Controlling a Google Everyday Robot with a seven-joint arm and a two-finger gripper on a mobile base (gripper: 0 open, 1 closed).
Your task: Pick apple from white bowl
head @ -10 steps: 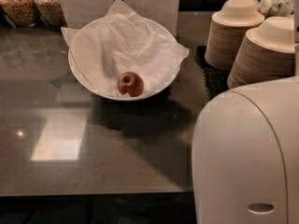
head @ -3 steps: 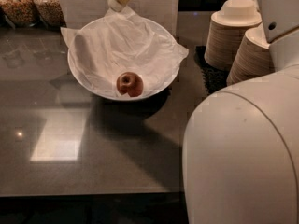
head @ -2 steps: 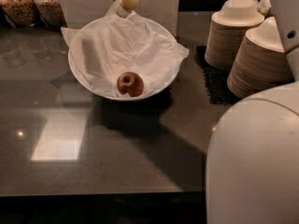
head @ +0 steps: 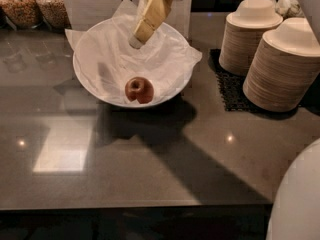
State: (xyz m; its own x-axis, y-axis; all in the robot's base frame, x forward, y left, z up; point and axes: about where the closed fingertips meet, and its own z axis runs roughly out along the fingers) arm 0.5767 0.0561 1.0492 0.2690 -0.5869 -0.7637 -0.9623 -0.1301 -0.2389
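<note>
Beige gripper [head: 136, 40] slanting down from the top edge, tip over the far inner side of the large white paper-lined bowl [head: 76, 69]; wide or narrow, cannot tell. Well apart from it, at the near side of the bowl's bottom, the small round red apple [head: 139, 90] resting on crinkled white paper [head: 167, 59], stem dimple up. Bowl sitting on a dark glossy counter [head: 150, 159]. To the right, two stacks of beige disposable bowls [head: 287, 66] on a black mesh mat [head: 229, 89]. Far left, two clear jars of grain [head: 20, 5].
</note>
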